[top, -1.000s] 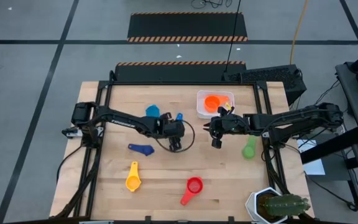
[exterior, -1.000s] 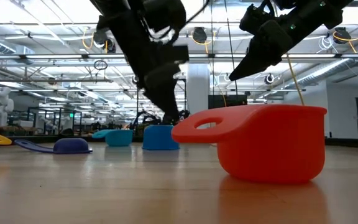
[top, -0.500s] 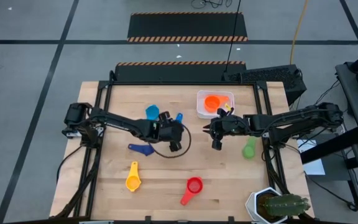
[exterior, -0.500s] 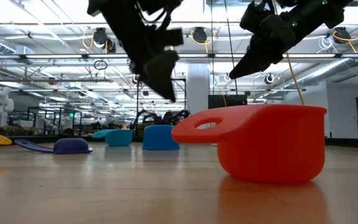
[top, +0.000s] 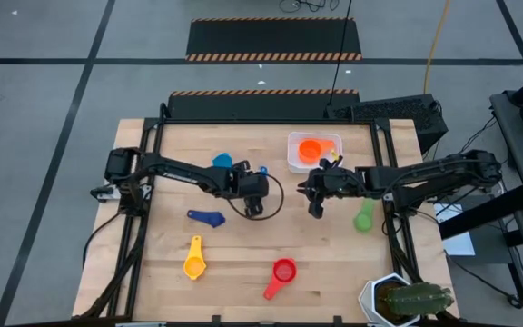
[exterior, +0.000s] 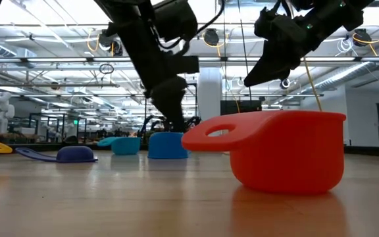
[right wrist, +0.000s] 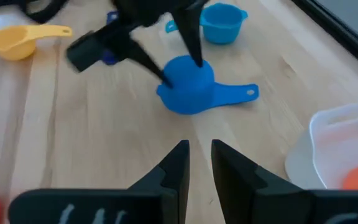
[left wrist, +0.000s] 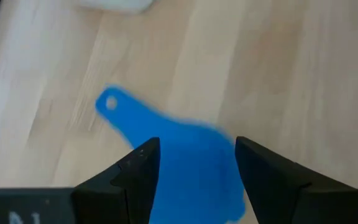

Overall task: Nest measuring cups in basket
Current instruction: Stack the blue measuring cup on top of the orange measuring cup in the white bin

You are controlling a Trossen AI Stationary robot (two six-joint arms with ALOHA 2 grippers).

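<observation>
Since half a second ago the left gripper [top: 253,205] has dropped back down over the blue cup [right wrist: 186,92], its fingers [left wrist: 133,169] spread apart and straddling the cup's bowl without clearly pinching it.

On the wooden table [top: 334,263], the white basket [top: 313,152] sits near the far edge with the orange cup [top: 310,148] inside it. The right arm reaches in from the right; the right gripper [top: 315,208] hovers above the table just in front of the basket, its fingers [right wrist: 174,167] nearly together and holding nothing.

The light blue cup [top: 222,162] lies behind the left arm, the navy cup [top: 207,218] in front of it. Nearer the front edge are the yellow cup [top: 194,263] and the red cup [top: 282,271]. The green cup [top: 364,218] lies by the right edge. A potted cactus [top: 405,300] occupies the front right corner.
</observation>
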